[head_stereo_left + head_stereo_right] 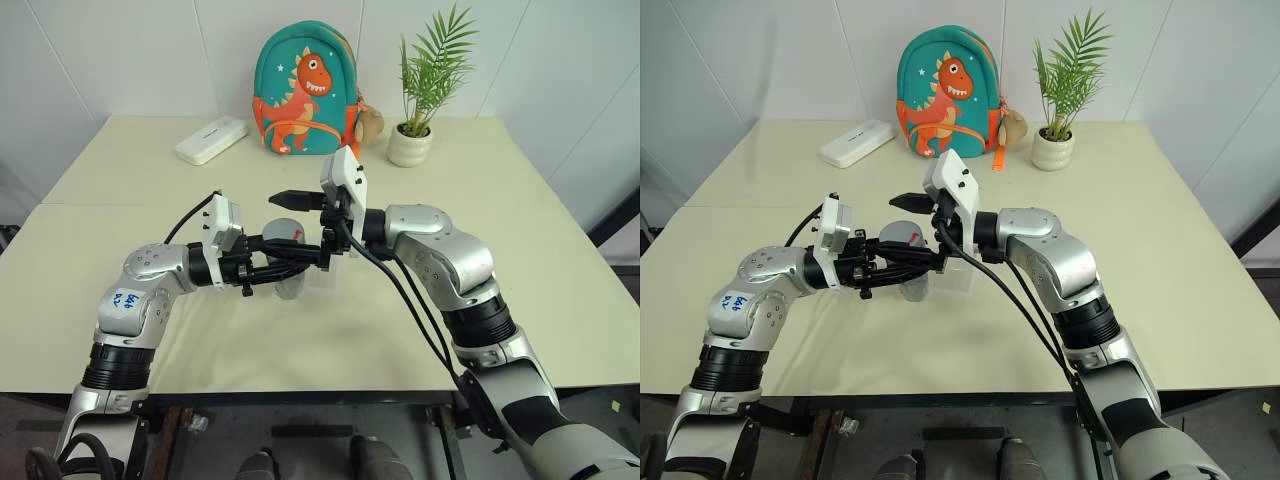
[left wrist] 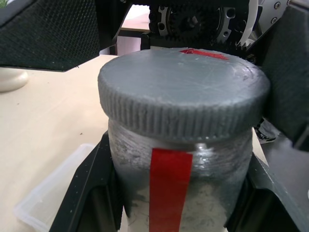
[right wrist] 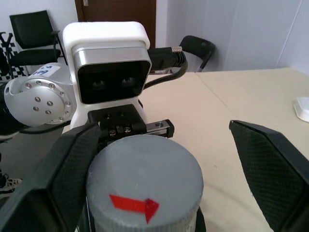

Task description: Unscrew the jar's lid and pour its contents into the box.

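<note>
Over the counter, mid-air: my left gripper is clamped on the jar.
Right gripper, jaws apart, straddles the lid; the box lies below; no legible writing.

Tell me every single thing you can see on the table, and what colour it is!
Jar: one, clear-silvery with a red stripe, held up above the table's middle.
Lid: one, grey with a red mark, screwed on the jar.
Box: one, clear plastic, on the table under the jar.
Backpack: one, teal with an orange dinosaur, at the far edge against the wall.
Plant: one, green in a white pot, right of the backpack.
White case: one, oblong, left of the backpack.
Table: one, cream.
Left gripper: black, shut on the jar's body.
Right gripper: black, open, fingers either side of the lid.
</note>
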